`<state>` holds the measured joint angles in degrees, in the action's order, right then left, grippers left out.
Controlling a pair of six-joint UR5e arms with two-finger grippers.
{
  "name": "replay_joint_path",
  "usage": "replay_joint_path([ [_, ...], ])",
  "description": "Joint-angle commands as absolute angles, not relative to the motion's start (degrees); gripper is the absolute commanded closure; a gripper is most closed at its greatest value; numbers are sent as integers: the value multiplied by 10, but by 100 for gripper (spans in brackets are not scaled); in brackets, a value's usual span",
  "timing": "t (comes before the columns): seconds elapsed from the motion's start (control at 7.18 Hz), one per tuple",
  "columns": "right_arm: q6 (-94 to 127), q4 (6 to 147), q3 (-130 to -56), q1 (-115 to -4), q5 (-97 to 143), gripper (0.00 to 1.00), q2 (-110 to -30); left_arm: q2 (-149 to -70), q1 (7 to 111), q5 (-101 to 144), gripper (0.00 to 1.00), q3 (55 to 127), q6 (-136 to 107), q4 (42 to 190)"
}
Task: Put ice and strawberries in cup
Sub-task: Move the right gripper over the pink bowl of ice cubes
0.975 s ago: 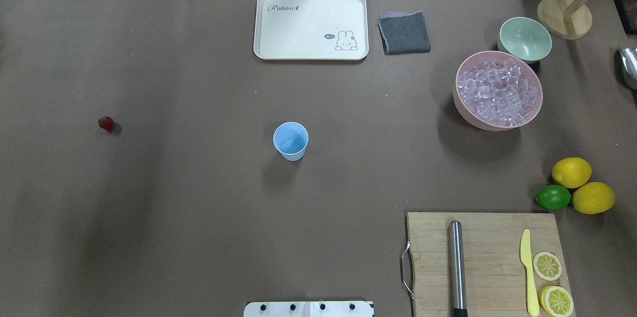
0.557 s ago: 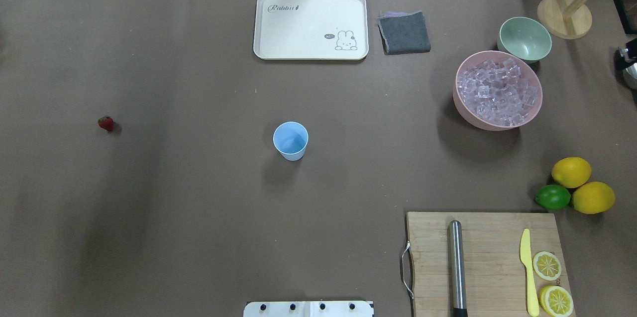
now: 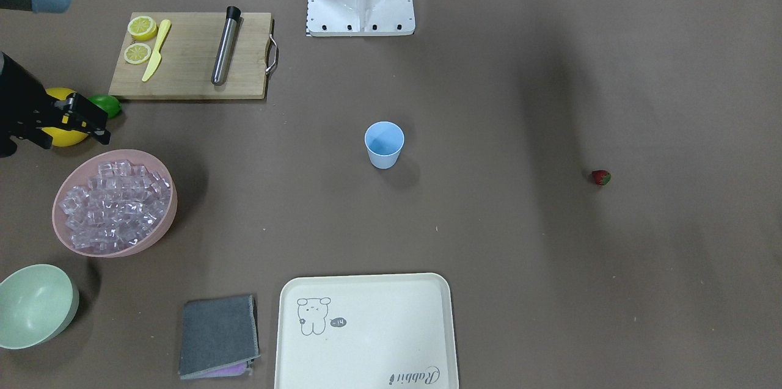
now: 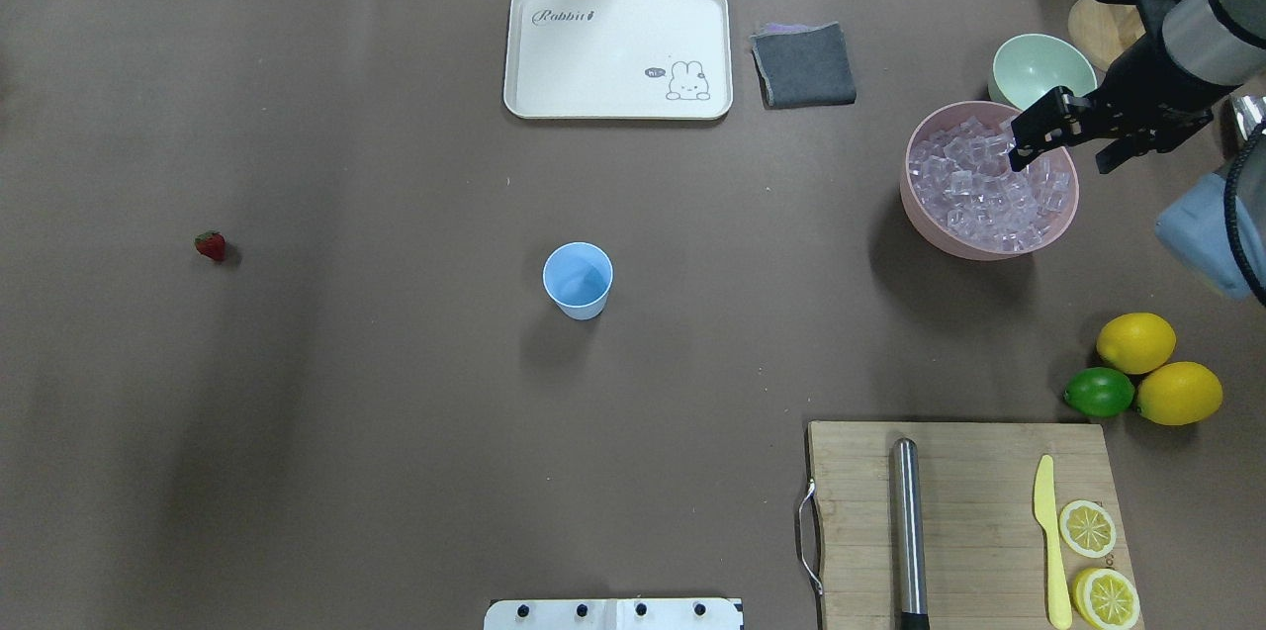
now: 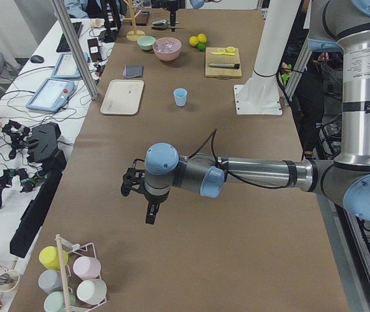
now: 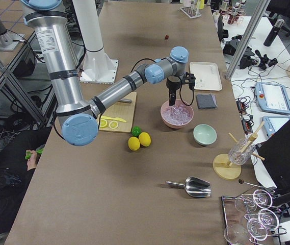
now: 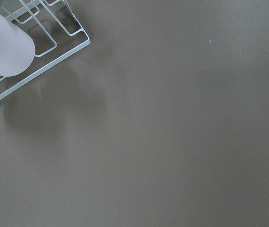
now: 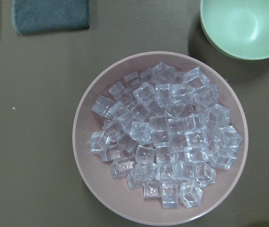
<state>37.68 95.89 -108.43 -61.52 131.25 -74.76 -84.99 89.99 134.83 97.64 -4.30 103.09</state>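
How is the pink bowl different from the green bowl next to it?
The pink bowl is piled with ice cubes, but the mint-green bowl is empty. The pink bowl is bigger than the mint-green bowl. The pink bowl also sits nearer the blue cup than the mint-green bowl does. Both are round, plain and upright on the brown table.

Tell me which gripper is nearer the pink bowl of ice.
Right. The right gripper hangs over the pink bowl and its ice. The left gripper hovers far off on the robot's left, near the cup rack.
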Motion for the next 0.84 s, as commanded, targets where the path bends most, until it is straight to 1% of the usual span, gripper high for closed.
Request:
replay_joint_path([
  [0.0,375,958,-1043,-590,1288,2,-718,-850,899,1348,2,976,-43,1031],
  [0.14,371,954,-1017,-586,1277,2,-702,-850,900,1348,2,976,-43,1031],
  [0.56,375,853,-940,-568,1276,3,-699,-850,900,1348,2,976,-43,1031],
  [0.7,374,850,-936,-559,1276,6,-700,-850,900,1348,2,976,-43,1031],
])
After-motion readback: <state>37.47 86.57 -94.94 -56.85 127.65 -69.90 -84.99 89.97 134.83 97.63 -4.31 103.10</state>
